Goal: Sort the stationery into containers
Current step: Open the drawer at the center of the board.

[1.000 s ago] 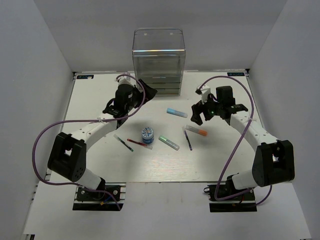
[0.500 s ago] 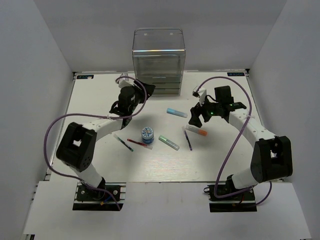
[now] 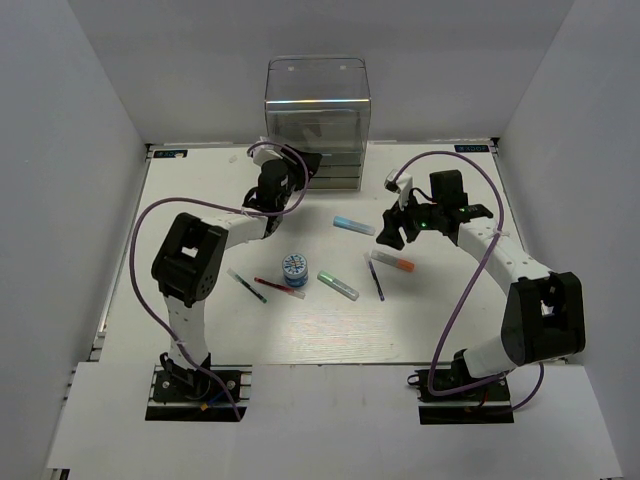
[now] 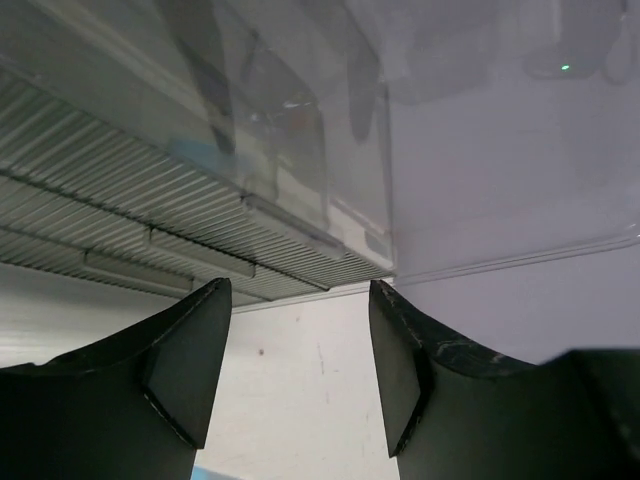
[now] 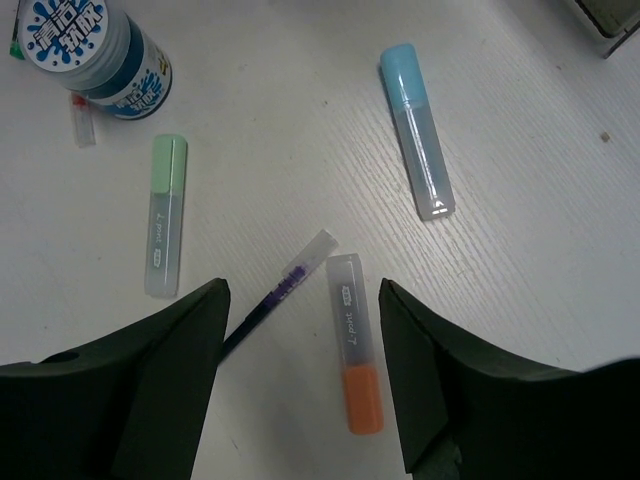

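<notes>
The clear plastic cabinet stands at the back centre, and its ribbed drawer fronts cross the left and middle of the left wrist view. My left gripper is open and empty, just in front of the cabinet's lower left drawers. My right gripper is open and empty above the orange-capped marker and the dark thin pen. On the table lie the light blue marker, the green-white marker, the blue-white jar, the red pen and the green-tipped pen.
White walls close in the table on the left, back and right. Purple cables loop from both arms above the table. The stationery lies in a loose row across the middle of the table.
My left gripper has moved right and farther back, up to the cabinet's lower drawers. My right gripper has shifted slightly left and stays above the orange-capped marker. The stationery has not moved.
</notes>
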`<action>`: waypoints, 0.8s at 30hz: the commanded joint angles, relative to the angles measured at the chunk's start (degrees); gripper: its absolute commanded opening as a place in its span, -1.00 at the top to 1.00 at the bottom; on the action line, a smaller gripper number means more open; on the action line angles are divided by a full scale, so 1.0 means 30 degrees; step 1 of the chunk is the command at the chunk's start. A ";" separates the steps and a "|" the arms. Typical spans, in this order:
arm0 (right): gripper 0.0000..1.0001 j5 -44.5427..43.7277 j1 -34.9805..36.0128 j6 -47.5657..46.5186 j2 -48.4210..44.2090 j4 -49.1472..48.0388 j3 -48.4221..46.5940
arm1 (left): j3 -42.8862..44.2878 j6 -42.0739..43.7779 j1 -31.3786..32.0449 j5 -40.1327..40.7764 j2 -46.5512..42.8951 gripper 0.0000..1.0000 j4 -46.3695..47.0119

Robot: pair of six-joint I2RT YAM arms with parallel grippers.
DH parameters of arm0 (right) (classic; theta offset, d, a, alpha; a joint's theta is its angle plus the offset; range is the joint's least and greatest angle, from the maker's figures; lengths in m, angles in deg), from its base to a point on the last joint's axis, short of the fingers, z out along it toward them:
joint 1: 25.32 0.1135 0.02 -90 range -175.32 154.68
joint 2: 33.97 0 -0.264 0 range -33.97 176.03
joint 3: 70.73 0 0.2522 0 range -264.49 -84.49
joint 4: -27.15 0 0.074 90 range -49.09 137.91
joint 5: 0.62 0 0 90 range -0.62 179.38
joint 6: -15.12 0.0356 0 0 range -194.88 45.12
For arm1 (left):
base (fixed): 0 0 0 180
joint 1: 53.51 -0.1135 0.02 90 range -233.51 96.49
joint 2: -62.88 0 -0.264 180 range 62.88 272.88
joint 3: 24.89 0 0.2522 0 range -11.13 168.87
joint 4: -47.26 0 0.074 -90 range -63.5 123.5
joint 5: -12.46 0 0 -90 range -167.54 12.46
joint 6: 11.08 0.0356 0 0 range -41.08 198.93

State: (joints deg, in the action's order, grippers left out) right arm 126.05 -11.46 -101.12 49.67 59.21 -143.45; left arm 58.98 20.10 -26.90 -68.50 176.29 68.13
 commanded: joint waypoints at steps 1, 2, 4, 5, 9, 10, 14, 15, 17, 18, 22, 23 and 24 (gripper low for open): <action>-0.33 0.0757 -0.0140 -0.0277 -0.0252 -0.0506 0.0140 | 0.0830 -0.0342 -0.0111 0.0298 0.0107 -0.34 0.0966; -0.30 0.0815 -0.0227 -0.0306 -0.0194 -0.0564 0.0141 | 0.1005 -0.0574 -0.0111 0.0472 0.0109 -0.34 0.0966; -0.30 0.0874 -0.0258 -0.0306 -0.0164 -0.0535 0.0084 | 0.1006 -0.0866 -0.0111 0.0677 0.0314 -0.27 0.0761; -0.26 0.0990 -0.0345 -0.0277 -0.0077 -0.0506 0.0054 | 0.1180 -0.1188 -0.0111 0.0969 0.0517 -0.24 0.0761; -0.20 0.1108 -0.0433 -0.0306 0.0011 -0.0418 -0.0151 | 0.1356 -0.1719 -0.0285 0.1440 0.1161 -0.21 0.1695; -0.20 0.1108 -0.0404 -0.0393 -0.0075 -0.0447 -0.0181 | 0.1358 -0.2009 -0.0286 0.1441 0.1163 -0.18 0.1698; -0.17 0.1196 -0.0492 -0.0540 -0.0047 -0.0272 -0.0151 | 0.2059 -0.2246 -0.0460 0.1646 0.1864 -0.12 0.1874; -0.17 0.1225 -0.0550 -0.0541 -0.0105 -0.0214 -0.0152 | 0.2061 -0.2449 -0.0462 0.1878 0.1866 -0.12 0.1874; -0.17 0.1226 -0.0493 -0.0599 -0.0135 -0.0213 -0.0122 | 0.2061 -0.2656 -0.0462 0.2114 0.2042 -0.12 0.2079; -0.17 0.1255 -0.0579 -0.0657 -0.0134 -0.0242 -0.0093 | 0.2235 -0.2859 -0.0462 0.2288 0.2245 -0.10 0.2369; -0.14 0.1371 -0.0638 -0.0687 -0.0134 -0.0214 -0.0122 | 0.2237 -0.3242 -0.0638 0.2495 0.2423 -0.07 0.2929; -0.14 0.1401 -0.0638 -0.0716 -0.0134 -0.0213 -0.0064 | 0.2411 -0.3416 -0.0638 0.2495 0.2423 -0.05 0.2929; -0.14 0.1488 -0.0609 -0.0745 -0.0163 -0.0213 -0.0093 | 0.2413 -0.3418 -0.0638 0.2495 0.2423 -0.01 0.3132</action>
State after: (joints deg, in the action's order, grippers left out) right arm 128.56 -12.96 -102.52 49.67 58.86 -143.14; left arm 63.61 11.11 -27.93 -63.50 183.74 74.31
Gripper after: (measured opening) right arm 0.572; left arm 0.513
